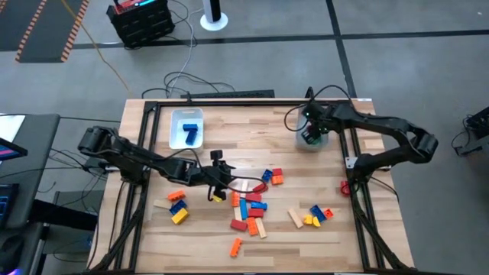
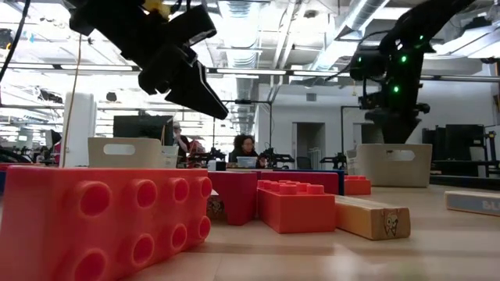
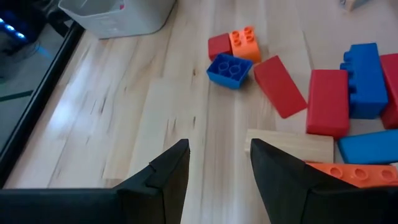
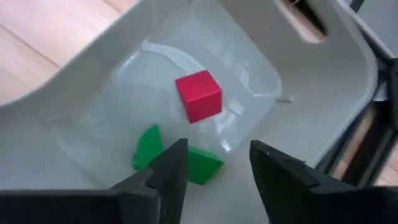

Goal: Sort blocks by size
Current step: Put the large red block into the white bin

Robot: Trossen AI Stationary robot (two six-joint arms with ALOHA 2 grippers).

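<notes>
Right gripper (image 4: 213, 167) hangs open and empty over a clear bin (image 4: 323, 118) holding a red cube (image 4: 198, 94); other blocks (image 1: 250, 210) lie mid-table. Left gripper (image 3: 219, 167), open, could nudge neighbouring bricks when descending.

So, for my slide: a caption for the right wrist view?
Right gripper, jaws open, above the clear bin holding a red cube and green blocks.

Blocks (image 1: 252, 208) mid-table between far-left bin (image 1: 187, 128) and far-right bin (image 1: 312, 141)
</notes>
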